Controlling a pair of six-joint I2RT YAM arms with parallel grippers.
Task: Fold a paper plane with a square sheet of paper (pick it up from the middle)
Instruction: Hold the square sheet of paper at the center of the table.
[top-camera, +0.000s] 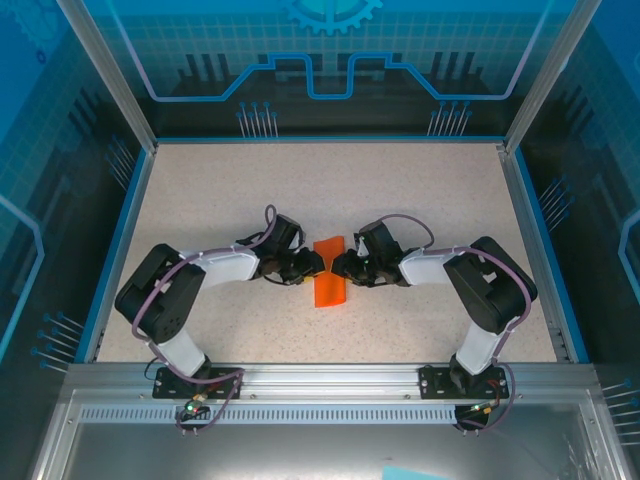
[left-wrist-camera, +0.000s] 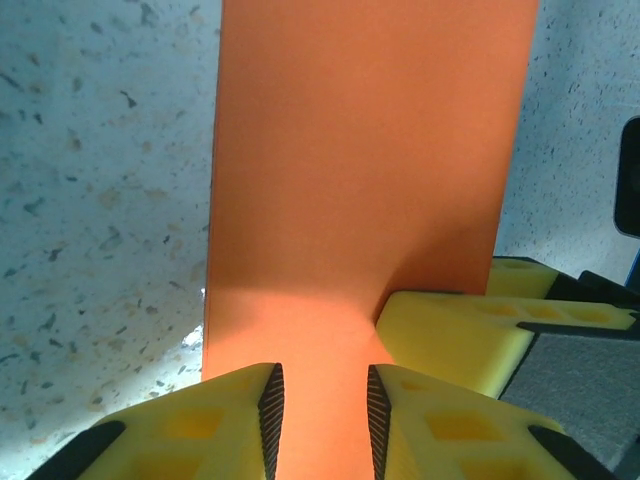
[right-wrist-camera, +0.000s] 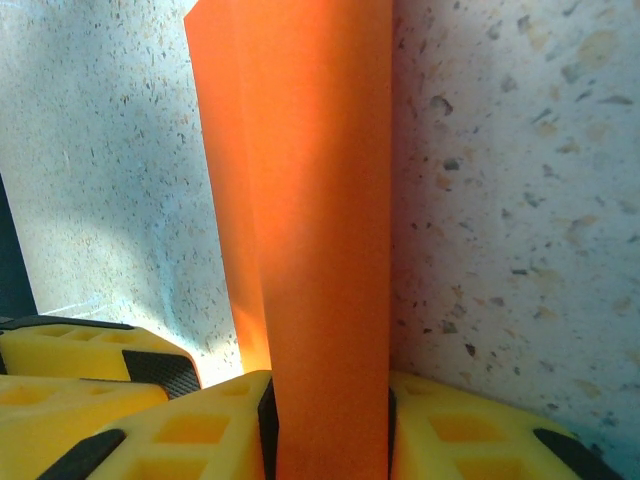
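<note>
Top external | likely mid-fold, paper plane (top-camera: 330, 290) | left tool (top-camera: 316, 265) at 9 o'clock, grip unclear | right tool (top-camera: 342, 266) at 3 o'clock, part open around it | next: matched lift

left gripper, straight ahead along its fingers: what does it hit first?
The bright orange folded paper; it lies between the left gripper fingers and runs ahead. Behind it, the speckled tabletop. A yellow finger of the right gripper sits just beside that line; depth unclear.

Black-and-white arms (top-camera: 215, 268) trail purple cables (top-camera: 400, 217) and carry yellow gripper fingers (left-wrist-camera: 450, 430) with black ribbed pads (left-wrist-camera: 271, 410).
</note>
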